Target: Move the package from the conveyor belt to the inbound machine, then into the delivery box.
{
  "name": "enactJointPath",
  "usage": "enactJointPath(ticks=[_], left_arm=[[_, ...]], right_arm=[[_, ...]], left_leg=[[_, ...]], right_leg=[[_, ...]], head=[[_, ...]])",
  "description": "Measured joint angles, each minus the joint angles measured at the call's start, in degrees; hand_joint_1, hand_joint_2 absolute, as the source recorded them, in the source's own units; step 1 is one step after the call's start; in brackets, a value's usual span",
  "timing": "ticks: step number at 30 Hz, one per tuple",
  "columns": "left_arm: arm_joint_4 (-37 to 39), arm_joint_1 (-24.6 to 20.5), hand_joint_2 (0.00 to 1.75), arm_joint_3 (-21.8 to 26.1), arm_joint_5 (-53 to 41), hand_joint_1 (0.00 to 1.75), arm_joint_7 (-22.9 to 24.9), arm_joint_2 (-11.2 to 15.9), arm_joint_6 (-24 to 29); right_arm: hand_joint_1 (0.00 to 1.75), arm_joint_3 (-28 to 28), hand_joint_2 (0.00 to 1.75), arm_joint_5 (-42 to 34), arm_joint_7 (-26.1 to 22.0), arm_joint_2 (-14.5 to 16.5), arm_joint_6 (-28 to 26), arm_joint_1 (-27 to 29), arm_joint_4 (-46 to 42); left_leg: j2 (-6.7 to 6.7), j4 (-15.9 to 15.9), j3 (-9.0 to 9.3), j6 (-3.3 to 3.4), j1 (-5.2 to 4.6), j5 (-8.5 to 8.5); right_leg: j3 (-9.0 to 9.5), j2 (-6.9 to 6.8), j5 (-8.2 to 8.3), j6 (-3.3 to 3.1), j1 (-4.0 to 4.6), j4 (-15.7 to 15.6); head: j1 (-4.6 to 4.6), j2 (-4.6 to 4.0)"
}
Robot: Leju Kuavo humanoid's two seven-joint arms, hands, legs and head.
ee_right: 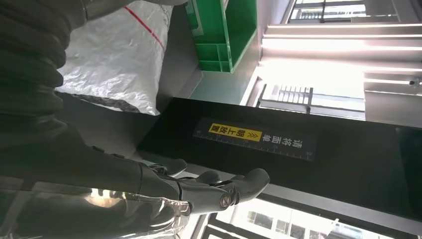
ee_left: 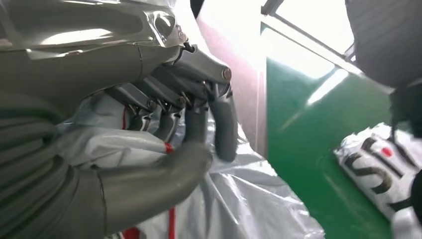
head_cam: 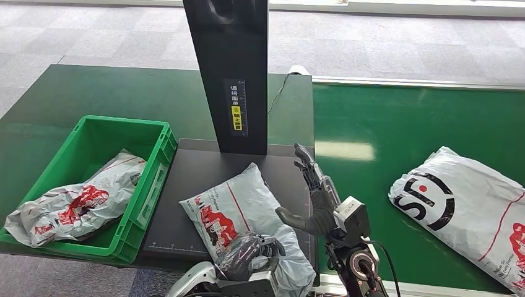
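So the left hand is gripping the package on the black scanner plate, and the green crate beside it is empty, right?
Not quite. The left hand does grip the package on the black scanner plate, but the green crate isn't empty: the head view shows another package lying inside it.
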Motion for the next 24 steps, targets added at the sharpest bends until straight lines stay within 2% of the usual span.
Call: enactJointPath(ticks=[13,20,24], left_arm=[[1.17,0.07,1.75,-0.14,-0.24,1.75,0.06,0.04,-0.37],[0.59,0.35,1.75,0.98,1.78,1.75,-1.62,-0.12,3.33],[0.08,0.47,1.75,1.57,1.89,1.75,-1.74,-0.20,3.63]], right_arm=[[0.00,-0.10,1.75,0.57,0.90,0.02,-0.09,0.94,-0.13],[0.00,-0.10,1.75,0.75,0.96,0.02,0.03,0.94,-0.13],[0.00,-0.12,1.75,0.80,0.98,0.02,0.03,0.94,-0.13]], left_leg=[[0.00,0.00,0.00,0.00,0.00,0.00],[0.00,0.00,0.00,0.00,0.00,0.00],[0.00,0.00,0.00,0.00,0.00,0.00]], right_leg=[[0.00,0.00,0.00,0.00,0.00,0.00],[0.00,0.00,0.00,0.00,0.00,0.00],[0.00,0.00,0.00,0.00,0.00,0.00]], head=[[0.01,0.00],[0.00,0.00],[-0.01,0.00]])
